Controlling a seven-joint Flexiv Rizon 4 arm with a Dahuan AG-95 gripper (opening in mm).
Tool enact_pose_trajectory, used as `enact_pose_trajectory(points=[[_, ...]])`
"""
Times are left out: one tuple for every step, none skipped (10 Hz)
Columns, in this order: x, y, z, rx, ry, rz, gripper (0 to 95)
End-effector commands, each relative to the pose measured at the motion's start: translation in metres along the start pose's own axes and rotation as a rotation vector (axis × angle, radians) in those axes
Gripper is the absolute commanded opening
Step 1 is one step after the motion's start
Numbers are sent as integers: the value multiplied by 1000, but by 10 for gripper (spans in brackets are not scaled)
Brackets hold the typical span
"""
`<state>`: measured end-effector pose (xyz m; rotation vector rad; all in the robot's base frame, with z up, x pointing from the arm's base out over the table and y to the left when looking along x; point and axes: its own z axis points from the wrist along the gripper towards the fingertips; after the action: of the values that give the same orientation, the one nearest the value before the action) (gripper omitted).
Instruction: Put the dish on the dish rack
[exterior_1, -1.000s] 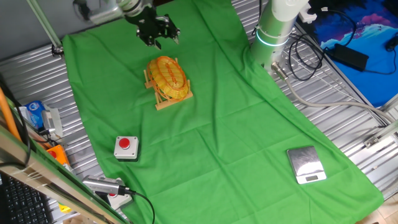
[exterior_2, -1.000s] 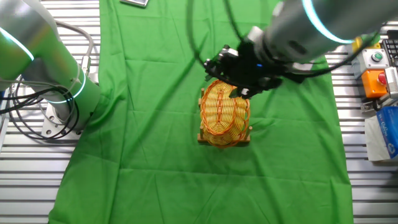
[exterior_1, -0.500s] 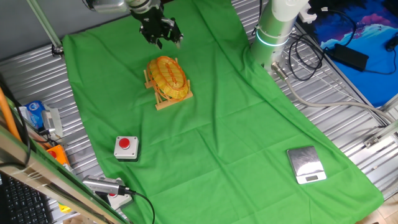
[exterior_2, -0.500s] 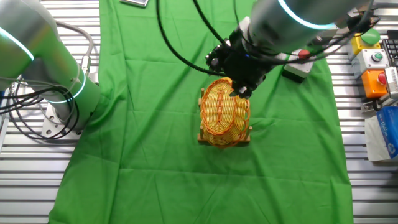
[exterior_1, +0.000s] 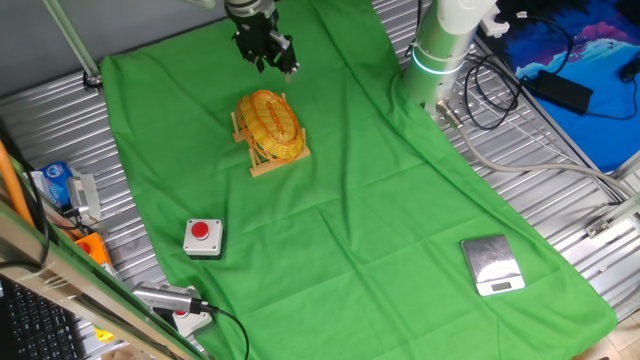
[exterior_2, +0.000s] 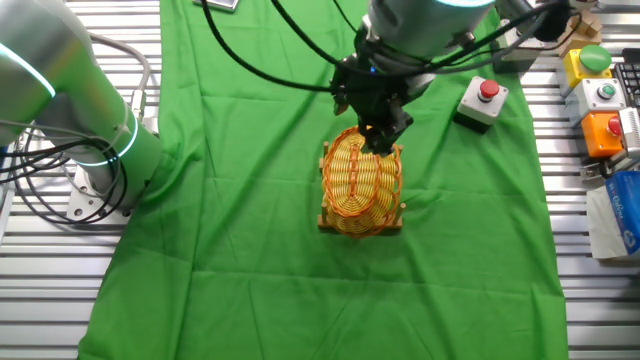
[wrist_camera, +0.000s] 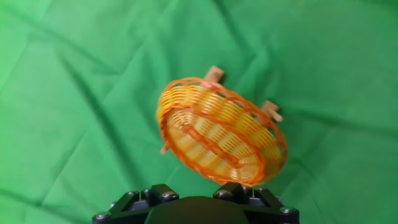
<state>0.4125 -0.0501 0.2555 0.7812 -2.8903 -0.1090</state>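
Observation:
The dish (exterior_1: 270, 124), a yellow and orange woven basket-plate, stands tilted on edge in the small wooden dish rack (exterior_1: 264, 167) on the green cloth. It also shows in the other fixed view (exterior_2: 362, 180) and in the hand view (wrist_camera: 221, 134), where rack pegs (wrist_camera: 214, 73) stick out behind it. My gripper (exterior_1: 270, 55) hangs above the dish's far edge, apart from it, open and empty. In the other fixed view the gripper (exterior_2: 380, 132) overlaps the dish's top rim. In the hand view only the finger bases (wrist_camera: 239, 190) show, wide apart.
A red push button box (exterior_1: 203, 236) lies on the cloth nearer the front, also seen in the other fixed view (exterior_2: 482, 98). A silver scale (exterior_1: 492, 265) lies front right. The arm's base (exterior_1: 440, 50) stands at the cloth's far right edge. More button boxes (exterior_2: 600, 90) sit off the cloth.
My gripper has stayed above the dish with its wrist turning. The dish has stayed in the rack.

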Motion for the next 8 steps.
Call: enact_pose_trajectory(points=[[12,-10,-6,39,-58,48,570],[20,-20,-11,40,-76,31,570],[26,-26,-14,33,-92,19,570],[32,-33,-16,28,-103,9,570],[35,-37,-17,26,-105,-3,570],[40,-42,-18,27,-105,-20,570],[42,-44,-18,28,-107,-28,570],[45,-48,-15,30,-107,-42,570]])
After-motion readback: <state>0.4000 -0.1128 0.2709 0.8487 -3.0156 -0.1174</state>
